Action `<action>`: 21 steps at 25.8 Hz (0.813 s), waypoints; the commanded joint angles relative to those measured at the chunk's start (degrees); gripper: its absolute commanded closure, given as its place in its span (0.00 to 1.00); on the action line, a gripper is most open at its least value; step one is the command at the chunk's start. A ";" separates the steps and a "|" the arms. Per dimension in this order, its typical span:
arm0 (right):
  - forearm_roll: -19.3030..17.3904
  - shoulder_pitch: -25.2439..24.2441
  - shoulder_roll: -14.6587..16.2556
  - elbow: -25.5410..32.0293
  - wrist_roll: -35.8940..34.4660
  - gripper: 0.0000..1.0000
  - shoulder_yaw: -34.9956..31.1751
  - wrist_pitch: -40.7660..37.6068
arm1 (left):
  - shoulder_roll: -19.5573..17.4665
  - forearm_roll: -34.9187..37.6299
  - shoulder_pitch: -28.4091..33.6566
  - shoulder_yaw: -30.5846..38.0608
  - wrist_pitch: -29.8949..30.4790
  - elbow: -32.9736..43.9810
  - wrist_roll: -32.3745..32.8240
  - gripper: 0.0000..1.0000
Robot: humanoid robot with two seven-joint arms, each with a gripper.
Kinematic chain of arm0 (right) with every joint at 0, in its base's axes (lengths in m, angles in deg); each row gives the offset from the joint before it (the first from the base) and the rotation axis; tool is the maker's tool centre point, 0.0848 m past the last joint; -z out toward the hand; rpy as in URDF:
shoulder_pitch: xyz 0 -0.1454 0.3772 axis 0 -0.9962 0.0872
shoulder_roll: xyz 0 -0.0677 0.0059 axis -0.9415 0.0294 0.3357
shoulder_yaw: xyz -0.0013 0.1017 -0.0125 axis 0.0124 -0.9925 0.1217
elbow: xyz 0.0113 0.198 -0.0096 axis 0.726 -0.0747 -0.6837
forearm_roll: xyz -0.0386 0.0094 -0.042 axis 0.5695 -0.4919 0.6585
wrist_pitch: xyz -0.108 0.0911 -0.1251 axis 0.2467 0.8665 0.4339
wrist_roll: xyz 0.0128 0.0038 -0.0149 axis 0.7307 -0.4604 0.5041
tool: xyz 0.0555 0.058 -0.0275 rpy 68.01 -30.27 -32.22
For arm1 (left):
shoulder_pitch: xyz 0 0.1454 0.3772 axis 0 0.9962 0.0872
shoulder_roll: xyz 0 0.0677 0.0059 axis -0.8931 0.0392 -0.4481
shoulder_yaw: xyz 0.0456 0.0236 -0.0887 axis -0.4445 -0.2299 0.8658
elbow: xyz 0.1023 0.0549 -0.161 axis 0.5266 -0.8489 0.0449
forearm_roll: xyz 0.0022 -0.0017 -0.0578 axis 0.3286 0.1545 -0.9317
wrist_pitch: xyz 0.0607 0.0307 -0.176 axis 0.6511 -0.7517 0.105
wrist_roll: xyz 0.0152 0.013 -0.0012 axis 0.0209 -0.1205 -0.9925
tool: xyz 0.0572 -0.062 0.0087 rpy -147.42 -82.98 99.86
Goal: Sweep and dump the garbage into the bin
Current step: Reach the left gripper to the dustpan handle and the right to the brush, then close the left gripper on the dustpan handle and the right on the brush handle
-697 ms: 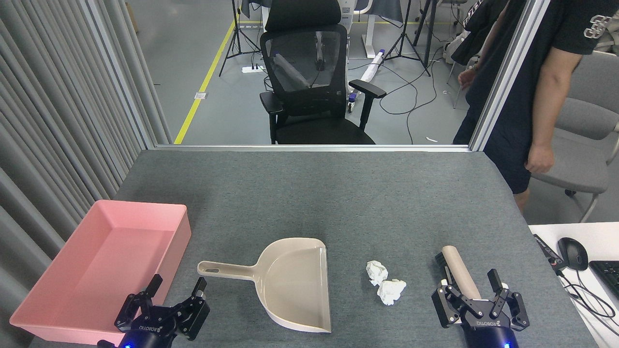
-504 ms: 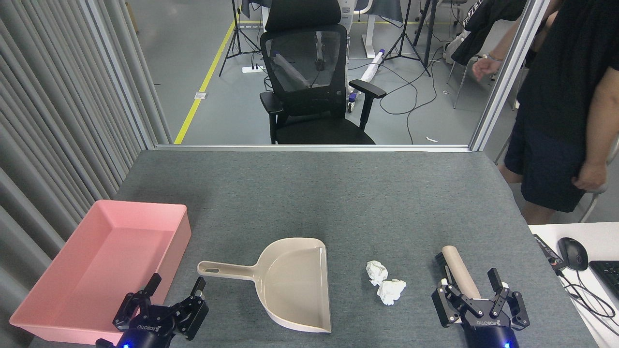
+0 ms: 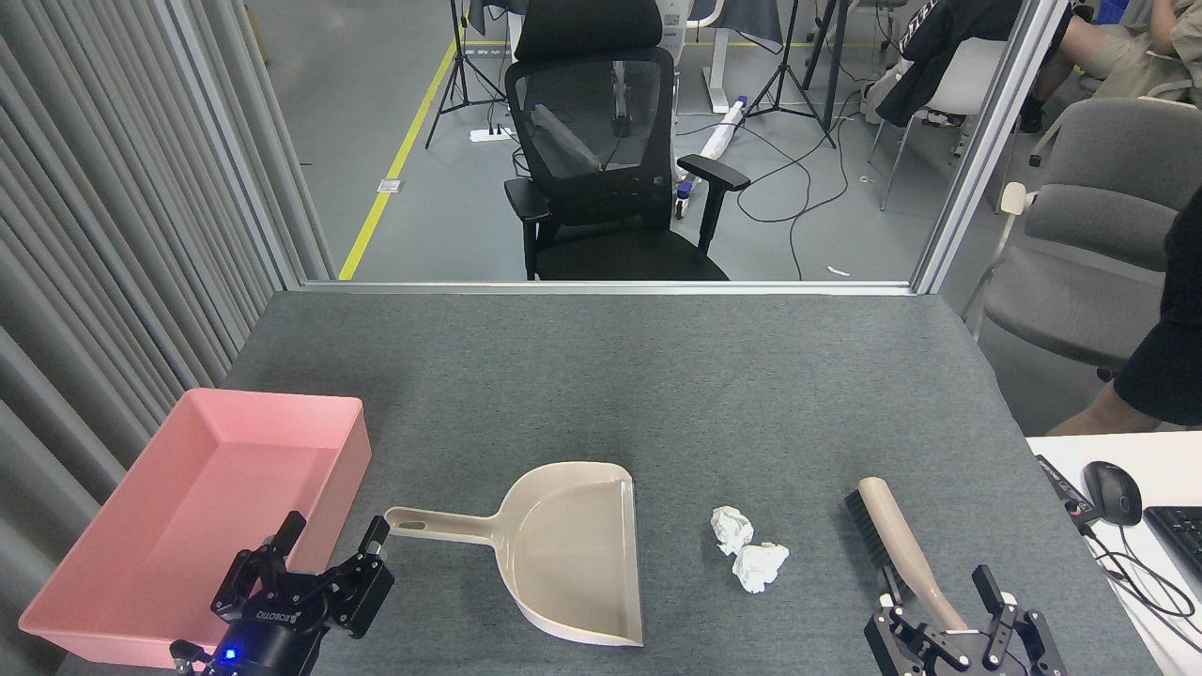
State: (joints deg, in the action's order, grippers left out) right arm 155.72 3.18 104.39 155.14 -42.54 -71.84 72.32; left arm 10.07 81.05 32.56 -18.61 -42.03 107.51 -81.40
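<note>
Two crumpled white paper balls, the garbage [image 3: 731,528] [image 3: 759,566], lie touching each other on the grey table, right of a beige dustpan [image 3: 577,554]. The pink bin [image 3: 282,402] stands at the near left with nothing in it. My left gripper [image 3: 331,532] is open, raised above the table at the bin's near right corner, just left of the dustpan's handle tip. A hand brush [image 3: 892,540] with a beige handle lies at the near right. My right gripper [image 3: 937,591] is open at the bottom edge, its fingers on either side of the brush handle's near end.
A black office chair [image 3: 610,160] stands beyond the table's far edge. A white desk with a mouse [image 3: 1113,493] and keyboard adjoins the table's right side. A person's leg [image 3: 1150,385] shows at the right edge by a grey chair.
My right gripper has drawn back toward the bottom edge along the brush handle. My left gripper shifted slightly left. The person at the right has moved mostly out of view.
</note>
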 commanded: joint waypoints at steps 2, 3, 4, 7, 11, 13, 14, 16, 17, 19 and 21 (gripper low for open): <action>-0.02 -4.41 0.20 0.37 -0.67 0.02 -4.32 -0.54 | 0.69 -12.28 -1.61 -0.67 -0.95 -0.03 2.45 0.01; -0.11 -4.76 0.20 0.45 -0.76 0.02 -5.38 -1.15 | 1.05 -15.71 -1.61 -1.20 -1.92 -0.12 4.47 0.01; -0.20 -4.94 0.11 0.37 -0.76 0.02 -6.70 -2.03 | 1.92 -18.79 -1.44 -2.08 -3.15 -0.20 6.49 0.01; -0.20 -5.64 -0.24 0.37 -0.76 0.02 -8.81 -4.14 | 3.42 -23.71 -1.17 -3.66 -4.47 -0.29 10.10 0.01; -0.20 -6.52 -0.07 -0.34 -0.76 0.02 -10.04 -5.46 | 3.68 -25.91 -1.79 -5.77 -4.82 -1.44 10.10 0.01; -0.20 -6.52 -0.07 -1.39 -1.02 0.02 -10.04 -6.16 | 3.77 -26.00 -2.93 -5.42 -5.43 -1.70 9.48 0.01; -0.20 -6.52 0.02 -1.83 -1.28 0.02 -10.04 -6.16 | 3.77 -26.00 -3.28 -5.33 -6.23 -1.61 8.96 0.01; -0.11 -6.52 0.28 -2.36 -1.46 0.02 -10.04 -6.07 | 3.86 -26.17 -3.72 -5.06 -7.02 -1.70 8.43 0.01; 0.06 -6.52 0.46 -2.54 -1.46 0.02 -10.04 -6.07 | 3.77 -26.88 -3.63 -5.15 -7.02 -1.70 8.43 0.01; 0.15 -6.52 0.55 -3.68 -1.55 0.02 -10.04 -6.16 | 3.77 -29.34 -3.63 -5.33 -7.02 -1.70 8.69 0.01; 0.15 -6.52 0.72 -4.64 -1.72 0.02 -10.04 -6.43 | 3.86 -30.74 -3.63 -5.15 -7.28 -2.31 8.69 0.01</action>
State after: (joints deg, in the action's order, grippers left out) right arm 155.78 -3.32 104.88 151.82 -44.01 -81.86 66.15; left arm 13.86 52.42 29.05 -23.84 -48.95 105.71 -72.69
